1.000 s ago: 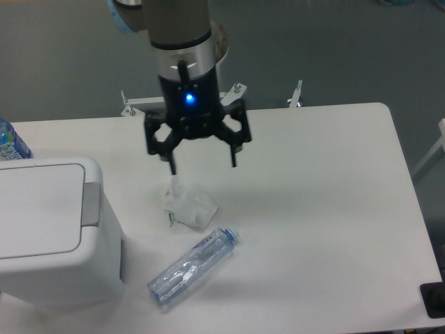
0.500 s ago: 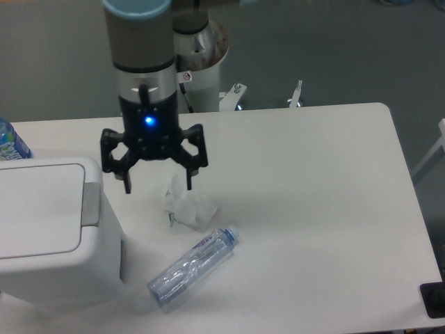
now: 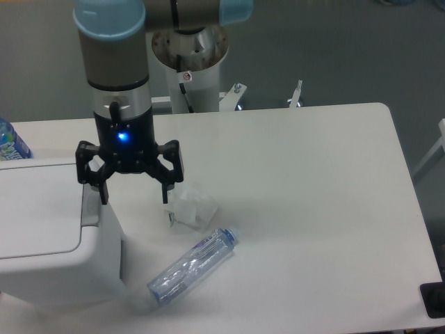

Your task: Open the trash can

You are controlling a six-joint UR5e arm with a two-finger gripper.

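My fingers [image 3: 134,196] hang spread wide and hold nothing, poised over the right edge of the trash can [image 3: 55,233], which sits lid shut at the lower left of the frame. A crumpled wrapper [image 3: 192,207] and a clear bottle [image 3: 191,266] lie on the tabletop [image 3: 313,209] right of it

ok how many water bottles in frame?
2. One clear bottle lies on its side on the table, near the front, right of the trash can. A second bottle is cut off at the left edge, behind the can.
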